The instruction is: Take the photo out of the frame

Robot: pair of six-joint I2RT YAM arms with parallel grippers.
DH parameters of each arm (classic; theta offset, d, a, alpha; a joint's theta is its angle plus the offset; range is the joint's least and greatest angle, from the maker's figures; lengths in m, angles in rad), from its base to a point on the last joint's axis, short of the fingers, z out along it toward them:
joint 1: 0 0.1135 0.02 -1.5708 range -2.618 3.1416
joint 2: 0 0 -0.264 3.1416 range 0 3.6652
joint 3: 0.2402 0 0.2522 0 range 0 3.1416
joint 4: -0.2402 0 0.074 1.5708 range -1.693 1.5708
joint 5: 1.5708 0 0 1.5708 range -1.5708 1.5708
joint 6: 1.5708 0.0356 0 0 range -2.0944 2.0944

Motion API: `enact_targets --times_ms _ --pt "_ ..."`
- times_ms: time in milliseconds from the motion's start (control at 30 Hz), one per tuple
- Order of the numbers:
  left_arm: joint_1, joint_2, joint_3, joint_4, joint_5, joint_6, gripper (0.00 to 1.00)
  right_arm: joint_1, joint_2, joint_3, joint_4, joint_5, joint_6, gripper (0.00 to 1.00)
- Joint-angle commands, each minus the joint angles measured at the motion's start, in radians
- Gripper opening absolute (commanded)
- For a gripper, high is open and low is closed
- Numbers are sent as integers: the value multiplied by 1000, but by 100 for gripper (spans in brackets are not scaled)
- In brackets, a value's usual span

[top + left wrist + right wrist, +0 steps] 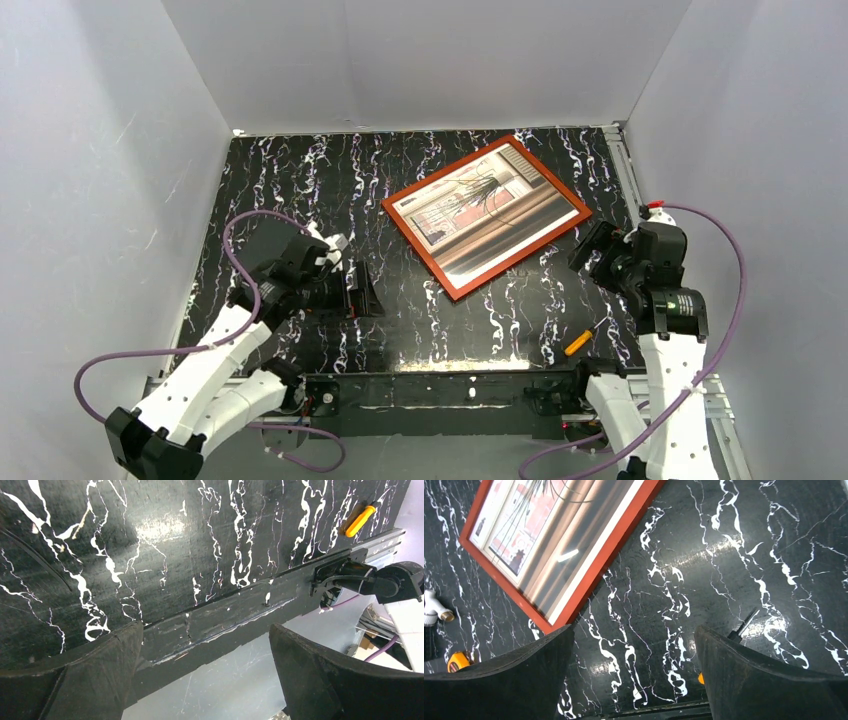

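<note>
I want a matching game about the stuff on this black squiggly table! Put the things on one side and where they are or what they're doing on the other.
Things:
1. thin red-brown wooden frame
2. rectangular window-and-curtains photo
3. small orange-handled tool
4. left gripper

Places or states:
A. open, holding nothing
B. lies near the front edge of the black white-veined table
C. goes around the print
D. sits inside the border, picture side up

Pairs: 1-C, 2-D, 3-B, 4-A
</note>
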Motion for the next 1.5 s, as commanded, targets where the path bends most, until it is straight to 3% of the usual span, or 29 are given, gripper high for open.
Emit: enact_targets --times_ms 0,100,333,467,567,667,1033,1467 --pt "-21 -9 -39 -59 7 -82 100 13 54 -29 58 -55 3 98" --pt "-21 -48 -78 -72 10 -99 100 59 116 -31 90 -123 -28 98" --pt "-20 -114 -138 -164 -16 -139 100 505 374 48 127 49 -15 92" --pt "-22 -112 -140 -200 -10 -184 100 735 488 76 212 142 -63 85" --pt "-22 -119 -145 -201 -5 -222 100 826 583 100 244 180 -132 70" --pt "-22 -134 -162 -202 -12 -249 100 871 681 134 265 208 -212 63" --pt "-21 -125 -152 -210 -45 -292 100 927 909 252 372 109 -314 68" --pt "-21 -78 -84 -225 -67 -299 100 958 1119 345 386 163 -369 61"
